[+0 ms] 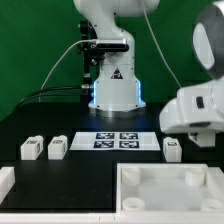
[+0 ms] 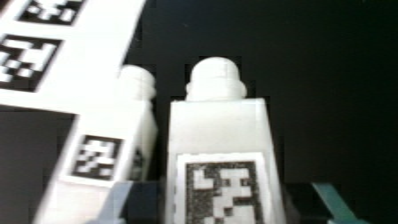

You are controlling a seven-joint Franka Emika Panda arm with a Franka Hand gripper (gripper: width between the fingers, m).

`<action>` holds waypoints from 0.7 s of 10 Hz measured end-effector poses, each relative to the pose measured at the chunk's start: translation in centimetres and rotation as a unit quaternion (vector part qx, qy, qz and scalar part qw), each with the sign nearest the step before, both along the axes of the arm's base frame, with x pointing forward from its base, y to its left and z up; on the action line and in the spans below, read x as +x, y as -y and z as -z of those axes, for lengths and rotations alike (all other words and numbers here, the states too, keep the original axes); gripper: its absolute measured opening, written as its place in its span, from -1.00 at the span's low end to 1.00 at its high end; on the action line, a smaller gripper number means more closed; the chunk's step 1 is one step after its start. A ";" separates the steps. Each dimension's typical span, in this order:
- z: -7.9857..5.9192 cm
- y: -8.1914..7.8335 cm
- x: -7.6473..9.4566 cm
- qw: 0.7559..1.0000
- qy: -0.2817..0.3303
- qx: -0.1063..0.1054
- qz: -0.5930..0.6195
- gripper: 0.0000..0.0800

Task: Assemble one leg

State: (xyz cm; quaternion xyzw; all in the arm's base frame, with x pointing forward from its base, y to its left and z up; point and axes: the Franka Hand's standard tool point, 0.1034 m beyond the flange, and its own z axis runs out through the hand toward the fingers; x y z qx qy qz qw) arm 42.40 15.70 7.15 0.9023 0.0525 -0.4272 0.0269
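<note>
In the wrist view a white leg (image 2: pixel 217 150) with a black-and-white tag and a rounded peg is held above the black table between my fingers. My gripper (image 2: pixel 228 205) is closed on the leg. A second leg (image 2: pixel 107 150) lies right beside it. In the exterior view my gripper (image 1: pixel 198 136) hangs low at the right, just beside a leg (image 1: pixel 172 150). Two more legs (image 1: pixel 30 148) (image 1: pixel 57 148) lie at the left. The leg under my hand is hidden in the exterior view.
The marker board (image 1: pixel 115 140) lies in the middle in front of the robot base and also shows in the wrist view (image 2: pixel 54 40). The large white tray-like piece (image 1: pixel 170 190) is at the front right. A white part (image 1: pixel 5 185) sits at the front left edge.
</note>
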 end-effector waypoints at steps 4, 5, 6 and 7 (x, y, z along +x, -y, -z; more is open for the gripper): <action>-6.1 1.5 4.2 0.976 0.215 0.027 0.007 -0.27; -5.9 1.4 4.4 0.964 0.262 0.035 0.008 -0.27; -6.1 1.4 4.6 0.950 0.309 0.043 0.010 -0.27; -5.9 1.5 4.6 0.940 0.338 0.049 0.011 -0.27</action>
